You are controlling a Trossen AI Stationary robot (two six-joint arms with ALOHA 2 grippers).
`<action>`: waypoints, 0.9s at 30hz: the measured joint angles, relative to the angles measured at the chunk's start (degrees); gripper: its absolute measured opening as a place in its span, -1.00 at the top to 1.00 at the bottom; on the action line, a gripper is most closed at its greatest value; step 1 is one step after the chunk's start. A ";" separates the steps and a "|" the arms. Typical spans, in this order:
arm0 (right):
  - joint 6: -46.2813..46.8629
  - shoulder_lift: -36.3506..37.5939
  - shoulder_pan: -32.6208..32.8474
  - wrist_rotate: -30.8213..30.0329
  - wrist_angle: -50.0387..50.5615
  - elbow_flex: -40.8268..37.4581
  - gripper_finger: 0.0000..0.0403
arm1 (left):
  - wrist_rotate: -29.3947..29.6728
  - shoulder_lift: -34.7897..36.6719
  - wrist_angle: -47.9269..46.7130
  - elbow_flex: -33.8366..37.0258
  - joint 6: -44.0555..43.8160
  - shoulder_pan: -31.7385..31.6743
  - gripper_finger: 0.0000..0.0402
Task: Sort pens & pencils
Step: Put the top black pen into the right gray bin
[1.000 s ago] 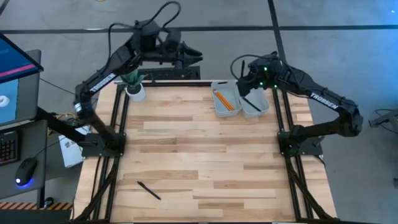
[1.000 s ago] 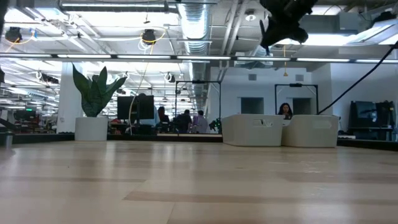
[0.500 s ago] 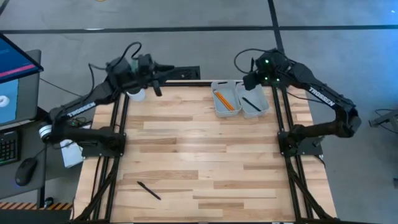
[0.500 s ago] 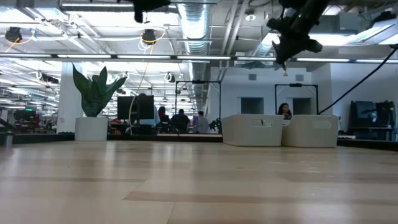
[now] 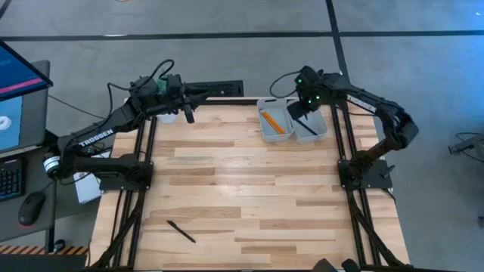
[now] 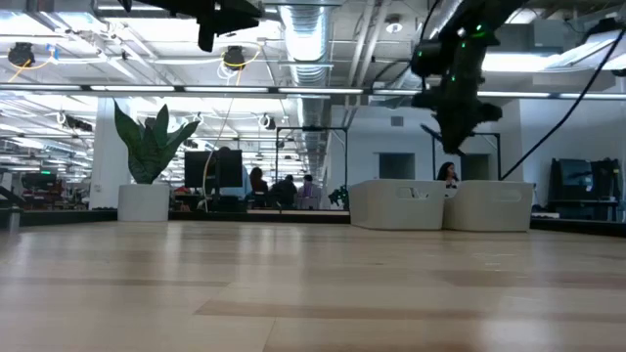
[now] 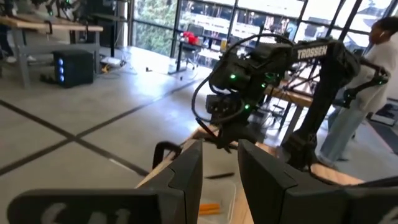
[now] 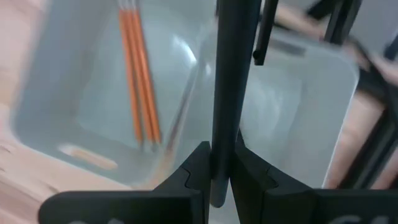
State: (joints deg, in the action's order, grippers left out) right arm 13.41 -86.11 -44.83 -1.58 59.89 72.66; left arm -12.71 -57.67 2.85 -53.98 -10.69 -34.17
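- A slim black stick pen [image 8: 224, 93] is pinched between the fingers of the right gripper [image 8: 222, 163], which hangs over the two pale grey plastic bins in the upper centre-right of the high view.
- In the right wrist view the held pen runs along the shared wall between the bins, so a release here could bounce it into the left bin [image 5: 273, 125], where the orange wooden pencils [image 8: 138, 81] lie, undoing the sort.
- The right bin [image 5: 311, 128] already holds another black pen [image 8: 264, 31]; a drop from height might tip the new one over the rim.
- A third black pen [image 5: 181, 231] lies alone at the lower left of the wooden table [image 5: 242, 189].
- The left gripper [image 7: 219, 171], in the upper left of the high view, is raised with its fingers slightly apart and empty. Swinging toward the bins, it could strike the right arm.
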 joint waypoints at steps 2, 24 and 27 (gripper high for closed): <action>-1.05 -1.92 -0.32 0.02 2.11 0.00 0.67 | 0.02 -0.04 -0.95 0.00 0.08 0.00 0.54; -11.83 -13.92 -2.96 -0.42 10.28 -0.02 0.67 | 0.04 -0.04 -4.04 -0.01 0.39 -0.02 0.54; -12.43 -15.41 -2.94 -0.59 10.55 -0.02 0.67 | 0.04 -0.04 -4.05 -0.01 0.39 -0.02 0.54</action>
State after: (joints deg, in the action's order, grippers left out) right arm 0.98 -101.52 -47.77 -2.18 70.44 72.64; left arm -12.67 -57.71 -1.20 -53.99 -10.31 -34.20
